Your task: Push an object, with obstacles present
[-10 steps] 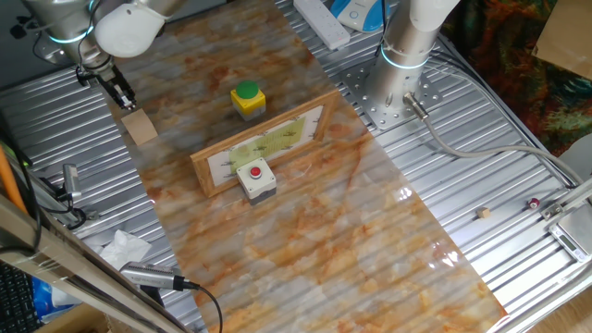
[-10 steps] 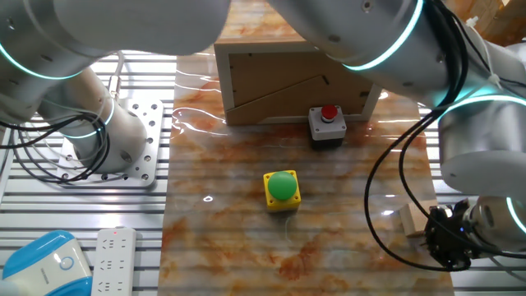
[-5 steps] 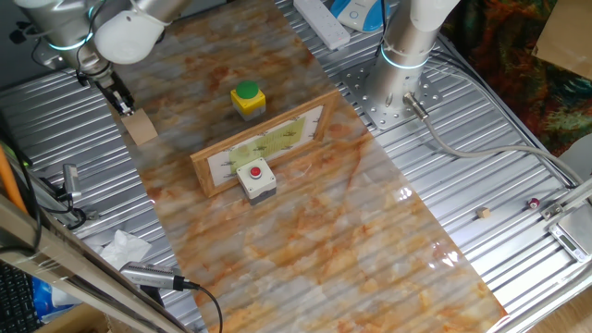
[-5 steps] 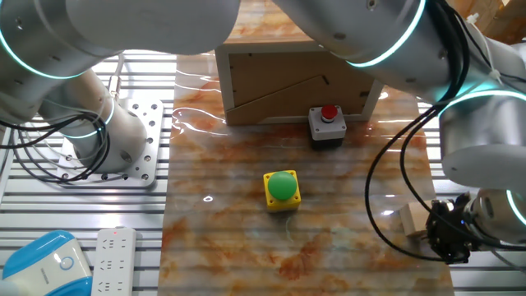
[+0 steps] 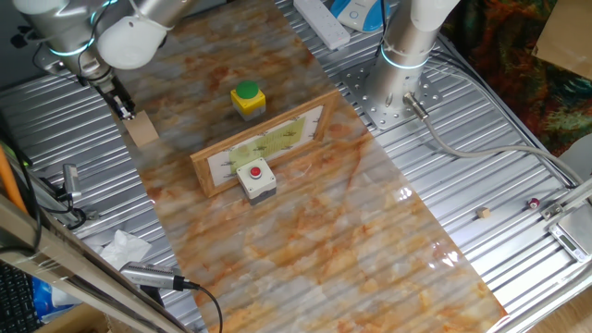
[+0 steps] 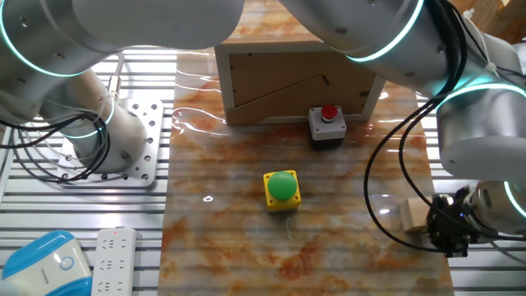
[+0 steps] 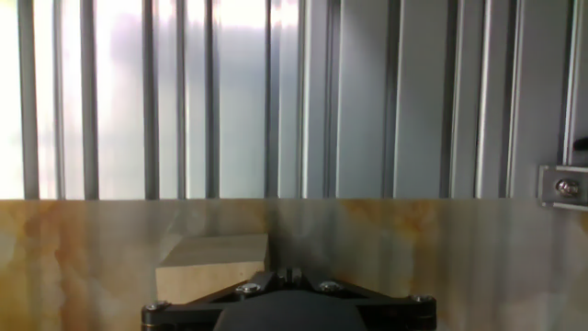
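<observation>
- The marbled counter has ribbed metal on either side.
- At its edge the tool, fingers apparently together, touches the wooden cube from outside, placed to push.
- Farther in stand the green-button box, the panel and the red-button box, obstacles to skirt.

Ribbed metal table, with a marbled orange-tan mat laid diagonally across it. On the mat: cube at the edge, yellow box with green button, framed panel standing tilted on its long edge, grey box with red button touching the panel's front. On bare metal: crumpled tissue, power strip, and a small tan bit.
</observation>
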Controlling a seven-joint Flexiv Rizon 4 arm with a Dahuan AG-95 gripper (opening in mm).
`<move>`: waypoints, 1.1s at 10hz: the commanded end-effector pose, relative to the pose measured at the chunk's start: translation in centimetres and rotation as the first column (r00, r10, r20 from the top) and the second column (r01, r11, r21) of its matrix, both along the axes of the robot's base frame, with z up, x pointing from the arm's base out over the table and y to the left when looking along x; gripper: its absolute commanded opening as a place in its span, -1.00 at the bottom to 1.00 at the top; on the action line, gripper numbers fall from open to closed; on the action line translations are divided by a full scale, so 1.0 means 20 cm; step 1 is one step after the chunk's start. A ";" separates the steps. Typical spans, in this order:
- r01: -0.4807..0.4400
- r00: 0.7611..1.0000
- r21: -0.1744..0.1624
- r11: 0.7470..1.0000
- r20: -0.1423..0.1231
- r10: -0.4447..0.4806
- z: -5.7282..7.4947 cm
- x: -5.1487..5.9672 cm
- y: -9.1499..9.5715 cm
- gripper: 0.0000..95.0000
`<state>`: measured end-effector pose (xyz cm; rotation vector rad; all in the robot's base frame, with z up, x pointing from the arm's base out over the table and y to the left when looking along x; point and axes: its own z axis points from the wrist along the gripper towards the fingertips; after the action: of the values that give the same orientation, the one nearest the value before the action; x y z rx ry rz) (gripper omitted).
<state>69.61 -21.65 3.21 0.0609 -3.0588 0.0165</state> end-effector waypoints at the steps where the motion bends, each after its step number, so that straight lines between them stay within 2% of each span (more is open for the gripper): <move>1: 0.010 1.000 -0.002 1.000 0.000 -0.010 0.00 0.00 0.02 -1.00; 11: 0.069 0.998 -0.012 0.998 -0.006 -0.069 -0.02 0.02 0.23 -1.00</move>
<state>70.15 -16.97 2.89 -0.0518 -3.0501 0.0323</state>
